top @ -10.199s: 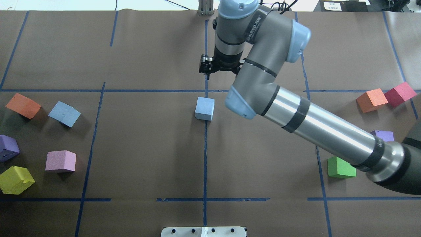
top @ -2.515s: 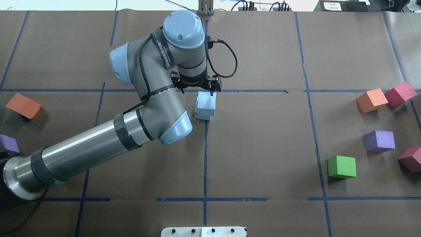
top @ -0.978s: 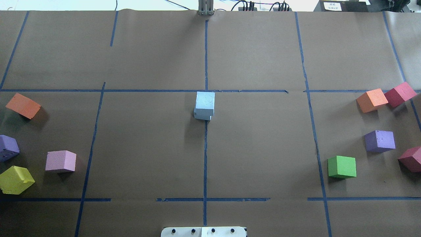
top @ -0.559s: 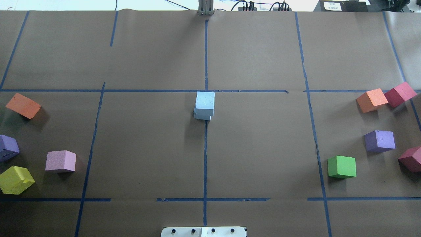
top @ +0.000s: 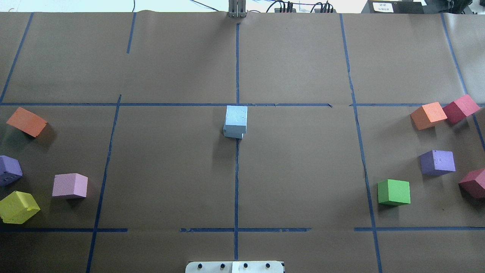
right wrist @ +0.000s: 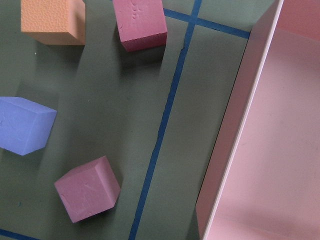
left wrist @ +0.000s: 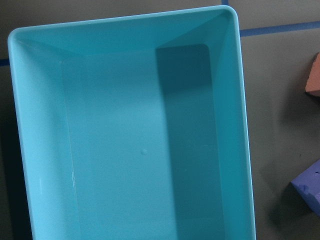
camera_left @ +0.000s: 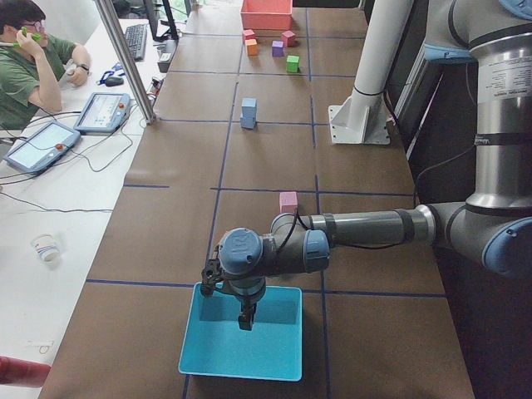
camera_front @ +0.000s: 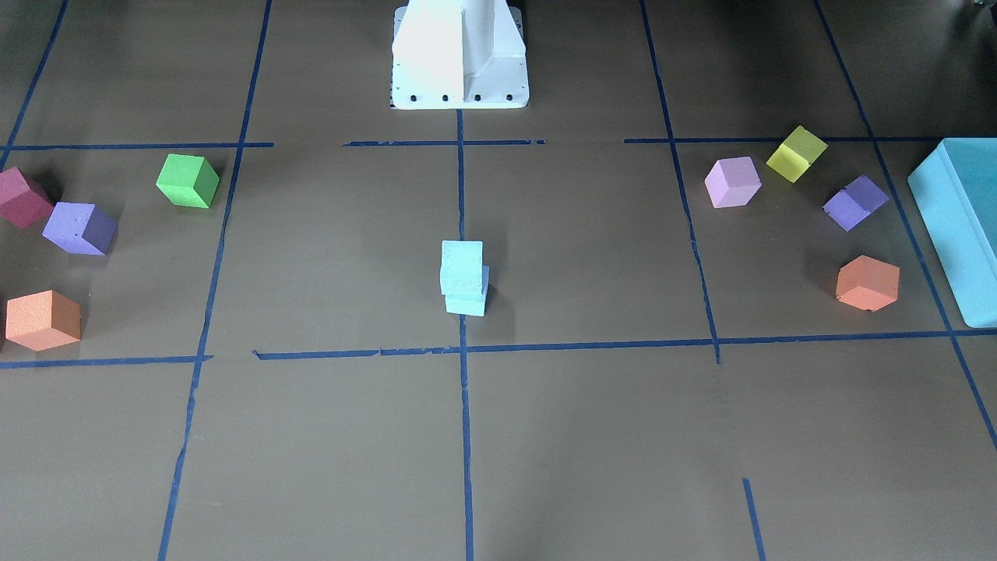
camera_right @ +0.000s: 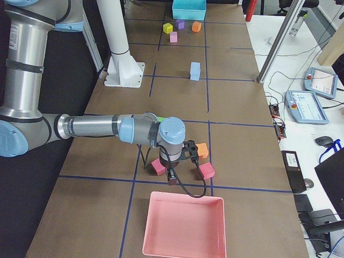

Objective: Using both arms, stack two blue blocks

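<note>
The two blue blocks stand stacked at the table's centre, on the middle tape line. The upper block [top: 237,115] sits slightly offset on the lower block [top: 232,134]; the stack also shows in the front view [camera_front: 462,266]. No gripper touches it. My left gripper [camera_left: 247,320] hangs over the teal box at the table's left end. My right gripper [camera_right: 172,178] hangs over the red and orange cubes near the pink tray. Both show only in the side views, so I cannot tell whether they are open or shut. The wrist views show no fingers.
Orange, violet, pink and yellow cubes [top: 69,185] lie at the left; orange, red, violet and green cubes [top: 394,192] lie at the right. The teal box [camera_front: 962,226] and the pink tray [camera_right: 185,226] stand at the table's ends. The white pedestal [camera_front: 459,54] stands at the robot's side.
Earlier one blue block stood alone at the centre, then my left gripper was at the stack. Both arms have since left the overhead view. Nothing has moved in the last second.
</note>
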Motion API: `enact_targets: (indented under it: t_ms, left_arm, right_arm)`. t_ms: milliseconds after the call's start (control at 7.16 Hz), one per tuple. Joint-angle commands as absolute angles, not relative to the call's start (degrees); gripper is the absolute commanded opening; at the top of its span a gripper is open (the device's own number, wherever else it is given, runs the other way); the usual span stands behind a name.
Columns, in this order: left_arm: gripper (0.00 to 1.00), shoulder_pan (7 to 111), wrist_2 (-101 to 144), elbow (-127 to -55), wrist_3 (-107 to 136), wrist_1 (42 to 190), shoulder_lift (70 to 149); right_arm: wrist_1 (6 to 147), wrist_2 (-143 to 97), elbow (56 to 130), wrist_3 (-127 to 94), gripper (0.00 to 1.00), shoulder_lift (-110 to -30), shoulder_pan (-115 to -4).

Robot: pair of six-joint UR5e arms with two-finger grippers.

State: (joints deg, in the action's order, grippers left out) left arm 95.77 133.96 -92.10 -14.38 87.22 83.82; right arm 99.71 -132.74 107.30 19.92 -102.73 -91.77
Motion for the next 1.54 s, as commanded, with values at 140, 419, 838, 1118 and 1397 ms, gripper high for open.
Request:
enact_targets:
  t_ms: [140,419,838,1118,1397]
  left_arm:
    - [1.00,95.27,134.21,-92.64,-14.24,87.54,83.85]
    - [1.00,95.27,134.03,-92.72,-14.24,87.54,83.94]
    - [1.00,95.27,134.03,-92.81,-14.24,87.71,84.02]
    - [1.00,95.19,134.12,-92.90,-14.33,87.71,84.02]
    - [1.00,95.19,134.12,-92.90,-14.33,87.71,84.02]
  right_arm:
    - [99.49,-132.89,107.23,19.78,1.00,-102.74,-91.49]
    - [99.49,-132.89,107.23,19.78,1.00,-102.74,-91.32]
    - [99.49,-134.21,107.14,19.86,1.00,-102.74,-91.23]
    - [99.49,-134.12,107.05,19.86,1.00,-102.74,-90.97]
    - [99.49,-134.12,107.05,19.86,1.00,-102.74,-90.79]
